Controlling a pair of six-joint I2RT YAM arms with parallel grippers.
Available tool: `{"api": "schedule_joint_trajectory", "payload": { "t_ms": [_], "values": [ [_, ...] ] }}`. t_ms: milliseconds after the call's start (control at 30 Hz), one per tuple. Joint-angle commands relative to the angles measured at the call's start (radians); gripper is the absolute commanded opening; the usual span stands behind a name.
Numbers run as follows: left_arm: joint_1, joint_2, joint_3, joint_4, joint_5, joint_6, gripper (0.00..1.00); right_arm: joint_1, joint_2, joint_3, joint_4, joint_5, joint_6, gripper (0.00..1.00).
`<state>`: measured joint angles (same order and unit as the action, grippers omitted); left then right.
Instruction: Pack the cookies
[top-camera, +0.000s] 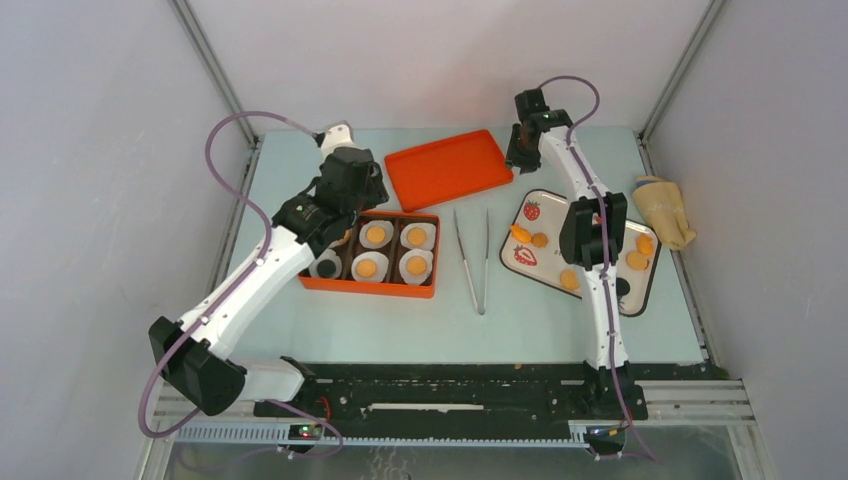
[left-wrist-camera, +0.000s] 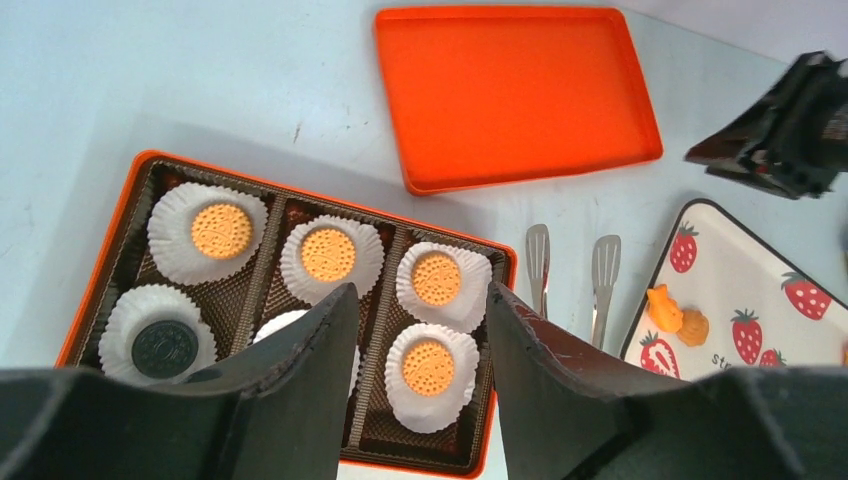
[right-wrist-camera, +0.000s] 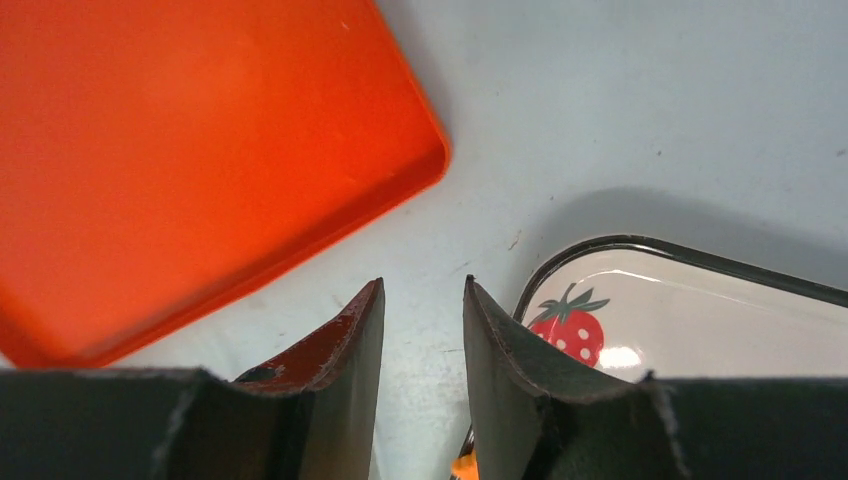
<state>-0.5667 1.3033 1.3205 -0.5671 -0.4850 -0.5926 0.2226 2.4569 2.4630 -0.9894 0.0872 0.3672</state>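
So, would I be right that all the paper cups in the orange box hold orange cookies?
Not quite: the left wrist view shows one cup, at the orange box's lower left, holding a dark disc; the others in view hold orange cookies.

Ahead of the jaws of the left gripper (left-wrist-camera: 420, 292), the cookies (left-wrist-camera: 328, 253) look matt and finely dotted, each in a pleated white paper cup (left-wrist-camera: 207, 232) on a ribbed brown liner (left-wrist-camera: 268, 265), probably thin plastic. Beyond them the orange lid (left-wrist-camera: 515, 95) is smooth, semi-gloss plastic. Right of those jaws lie shiny metal tongs (left-wrist-camera: 538, 265). Right of the jaws of the right gripper (right-wrist-camera: 423, 283), the strawberry tray (right-wrist-camera: 700, 320) is glossy, catching a glint.
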Motion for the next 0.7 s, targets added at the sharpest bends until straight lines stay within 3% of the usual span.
{"api": "schedule_joint_trajectory", "payload": {
  "t_ms": [0, 400, 667],
  "values": [
    [0.004, -0.021, -0.031, 0.075, 0.048, 0.044, 0.56, 0.003, 0.015, 0.004, 0.005, -0.029, 0.003, 0.43],
    [0.005, 0.006, -0.065, 0.092, 0.068, 0.043, 0.55, 0.015, 0.065, -0.01, 0.083, -0.113, 0.027, 0.41],
    [0.005, -0.005, -0.117, 0.116, 0.119, 0.041, 0.54, 0.014, 0.134, -0.015, 0.151, -0.275, 0.106, 0.22]
  ]
}}
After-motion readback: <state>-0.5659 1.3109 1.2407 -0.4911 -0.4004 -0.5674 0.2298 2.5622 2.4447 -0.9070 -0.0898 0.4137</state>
